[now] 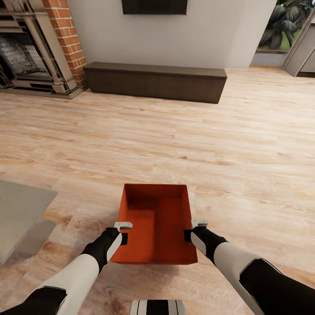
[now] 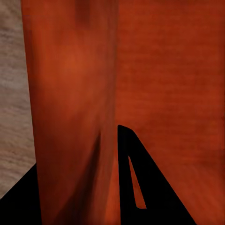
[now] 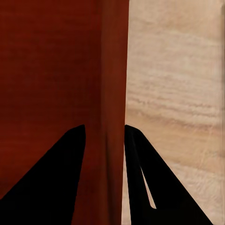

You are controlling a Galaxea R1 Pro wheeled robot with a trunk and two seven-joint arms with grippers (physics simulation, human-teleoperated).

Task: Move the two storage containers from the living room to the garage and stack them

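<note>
head view: storage container [image 1: 155, 218] held above wood floor [image 1: 245, 153] | left gripper [image 1: 124, 232], right gripper [image 1: 192, 230] clamp opposite walls | fingers mostly hidden behind walls

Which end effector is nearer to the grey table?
Left. The left end effector grips the container's wall on the grey table's side; the right end effector grips the opposite wall.

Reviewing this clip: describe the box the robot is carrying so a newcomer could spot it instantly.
Start at the long dark-brown cabinet against the far wall, then come down the wood-plank floor toward the robot. The storage container hangs between the left gripper and right gripper, each clamping a side wall. It is open-topped, empty and red-orange.
</note>
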